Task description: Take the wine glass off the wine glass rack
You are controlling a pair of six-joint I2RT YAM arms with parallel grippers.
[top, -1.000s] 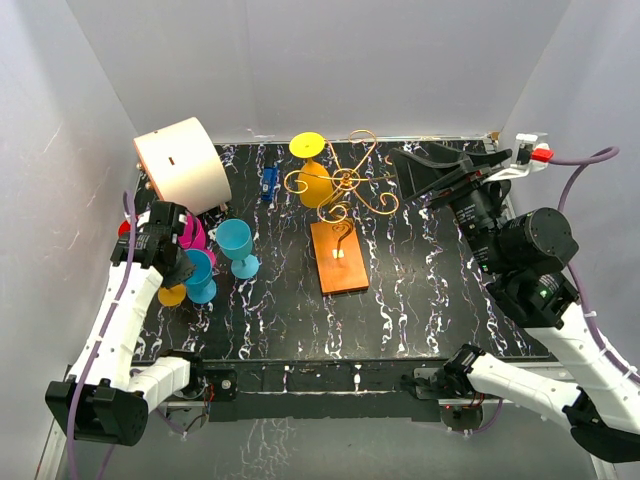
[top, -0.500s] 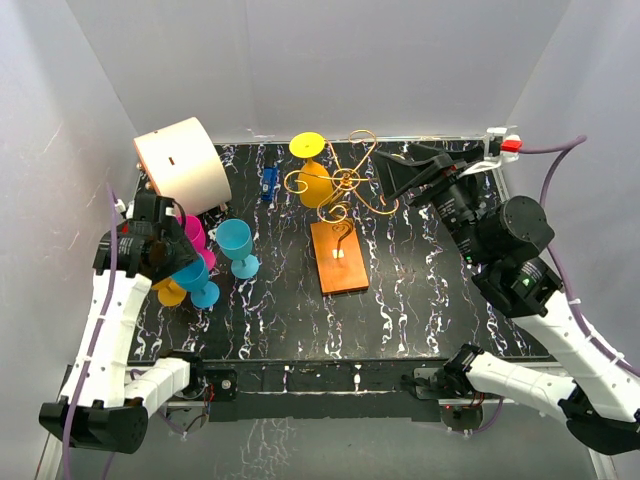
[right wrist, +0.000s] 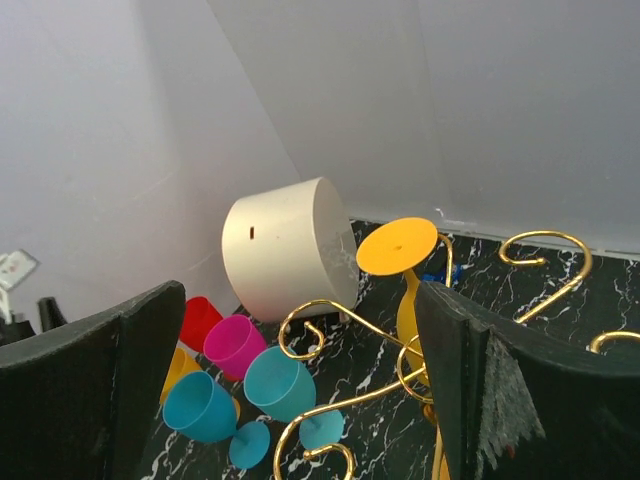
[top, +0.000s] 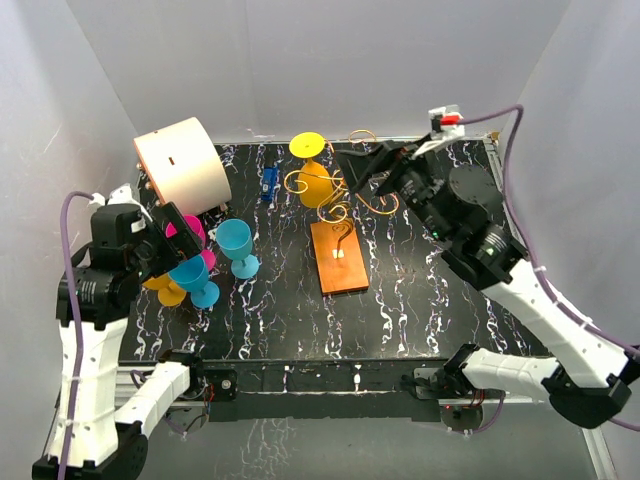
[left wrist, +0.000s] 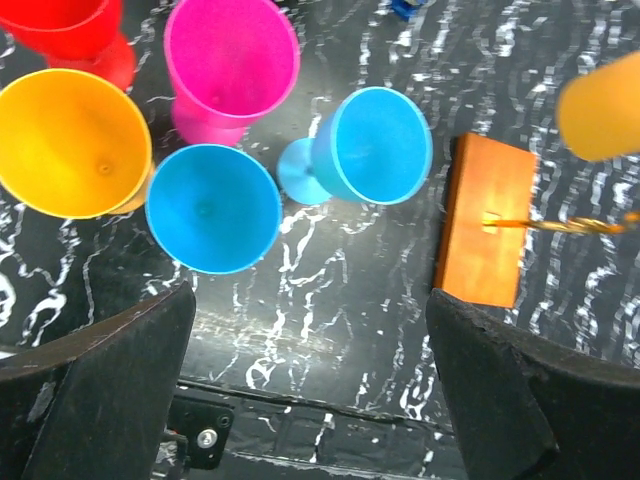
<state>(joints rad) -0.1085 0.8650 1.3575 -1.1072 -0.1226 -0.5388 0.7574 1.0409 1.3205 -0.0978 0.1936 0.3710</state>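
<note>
Just left of R claw [top: 358, 168], wine glass [top: 316, 185] hangs on rack [top: 338, 258].

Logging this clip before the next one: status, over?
Left end effector open, empty; right end effector open, empty. Yellow wine glass hangs inverted on wine glass rack. Gold scrolls stand between right end effector and glass.

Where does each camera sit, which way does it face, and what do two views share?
Top external: above and behind, looking down on the table; left arm and right arm show.
Left wrist: left side, facing straight down on the coloured cups; left pincer frames the bottom.
Right wrist: right side, facing left across the wine glass rack and wine glass; right pincer frames the sides.
Shared: all three show the coloured cups.
</note>
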